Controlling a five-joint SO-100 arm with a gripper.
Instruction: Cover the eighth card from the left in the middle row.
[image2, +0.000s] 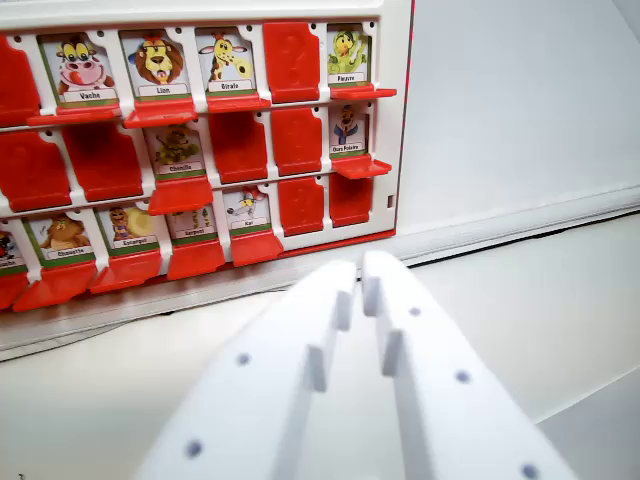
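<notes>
Nothing looks done yet: the polar bear card (348, 133), rightmost in the game board's (393, 120) middle row, stands uncovered, while the empty end effector (360, 275), fingertips nearly pressed together, hangs below.

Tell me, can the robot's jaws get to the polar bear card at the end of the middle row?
Probably yes. The gripper sits below and in front of the board, its jaws nearly together, and nothing lies between it and the polar bear card, which is showing with its red flap down.
</notes>
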